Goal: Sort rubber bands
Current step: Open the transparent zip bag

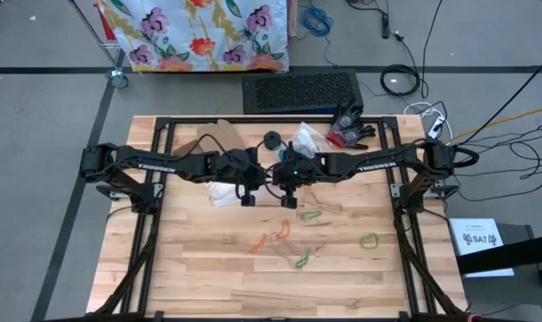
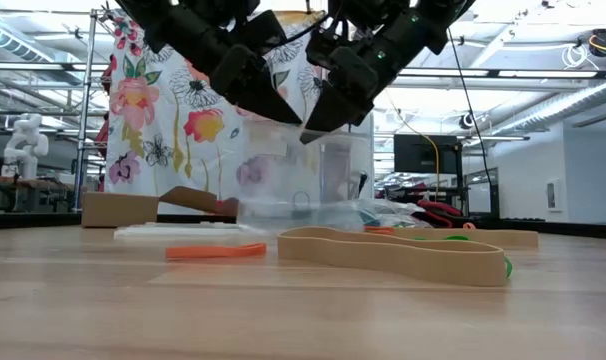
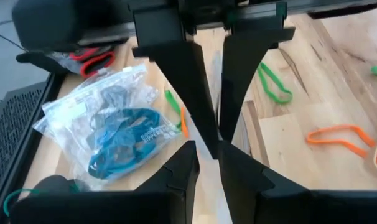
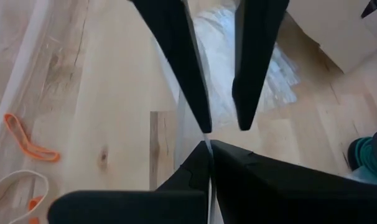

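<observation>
Clear plastic bag (image 2: 313, 170) hangs between both hands above tabletop (image 1: 208, 268) centre, nothing visible inside it. Left hand (image 1: 250, 190) narrow, slightly open at one edge of the bag's film; right hand (image 1: 289, 192) fully closed on the other edge, fingertips of the two hands nearly meeting. Second clear bag (image 3: 107, 124) lies flat nr the tabletop's back, w/ blue rubber bands (image 3: 123, 140) packed inside. More crumpled plastic (image 1: 224, 192) just under the left arm.

Loose rubber bands spread on the wood in front of the hands: orange band (image 1: 258, 241), green band (image 1: 368, 240) well to the right, another green one (image 1: 302, 260) nr the front, green loop (image 1: 309, 215) close below the right hand, tan bands (image 1: 284, 246) tangled in the middle. In low view a wide tan band (image 2: 393, 255) sits nearest the camera.

Behind: black-and-red gloves (image 1: 350, 125) at back right, brown cardboard piece (image 1: 219, 136) back left, small black round thing (image 1: 272, 139) beside it. Both arms cross over the back half of the tabletop, partly hiding the bags
</observation>
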You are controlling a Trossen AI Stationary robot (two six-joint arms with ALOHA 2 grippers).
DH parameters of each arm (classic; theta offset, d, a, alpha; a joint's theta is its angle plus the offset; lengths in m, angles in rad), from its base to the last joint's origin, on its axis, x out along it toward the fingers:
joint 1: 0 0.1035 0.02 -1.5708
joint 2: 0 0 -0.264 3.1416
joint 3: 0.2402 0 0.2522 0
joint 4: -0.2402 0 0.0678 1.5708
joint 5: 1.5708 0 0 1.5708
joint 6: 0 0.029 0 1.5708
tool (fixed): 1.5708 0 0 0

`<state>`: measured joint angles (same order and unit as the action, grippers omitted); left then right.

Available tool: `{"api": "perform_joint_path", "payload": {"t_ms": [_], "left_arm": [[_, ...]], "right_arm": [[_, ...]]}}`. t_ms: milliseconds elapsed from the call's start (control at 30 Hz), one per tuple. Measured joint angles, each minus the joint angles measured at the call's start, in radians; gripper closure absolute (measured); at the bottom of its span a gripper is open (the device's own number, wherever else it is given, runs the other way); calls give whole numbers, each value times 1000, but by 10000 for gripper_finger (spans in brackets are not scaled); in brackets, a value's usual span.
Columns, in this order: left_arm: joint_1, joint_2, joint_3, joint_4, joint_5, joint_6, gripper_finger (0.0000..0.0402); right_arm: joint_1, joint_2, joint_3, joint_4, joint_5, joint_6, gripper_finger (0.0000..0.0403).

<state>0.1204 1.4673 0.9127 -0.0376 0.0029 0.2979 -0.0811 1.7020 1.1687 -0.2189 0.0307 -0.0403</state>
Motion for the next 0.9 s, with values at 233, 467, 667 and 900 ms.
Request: {"api": "perform_joint_path", "payload": {"t_ms": [233,467,667,900], "left_arm": [[0,0,0,-5,-6,-5,332],[-1,0,-1,75,-6,-5,332],[-3,0,-1,36,50,-27,332],[-4,0,-1,-43,-9,-31,332]], "right_arm": [[-9,0,0,11,12,28,403],[-11,0,0,-17,22,36,403],[-23,0,0,-15,27,36,403],[-14,0,14,15,22,22,403]]}}
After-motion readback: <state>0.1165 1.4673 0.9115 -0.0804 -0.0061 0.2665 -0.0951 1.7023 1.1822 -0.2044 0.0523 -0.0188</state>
